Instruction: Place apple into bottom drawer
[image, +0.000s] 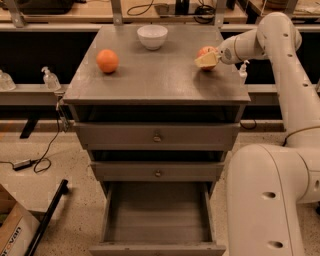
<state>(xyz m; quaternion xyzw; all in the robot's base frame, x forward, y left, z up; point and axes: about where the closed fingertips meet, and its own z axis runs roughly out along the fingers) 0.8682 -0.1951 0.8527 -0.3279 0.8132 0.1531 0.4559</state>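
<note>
The gripper (207, 59) reaches in over the table's (160, 82) right edge and sits at the apple (204, 51), which is near that edge, about midway front to back. One cream finger covers the fruit's near side, so I cannot tell whether the jaws are pressing it or merely around it. The low, sideways approach probably suits a round thing that could roll. The bottom drawer (157, 217) stands pulled out below the table's front edge, ready to receive it. An orange (107, 61) on the table's left side is not wanted

Gripper (207, 60) at the apple (205, 50) on the worktop's (160, 80) right side; bowl (152, 36) and orange (107, 61) stand leftward; bottom drawer (157, 216) beneath juts out, open-topped.
</note>
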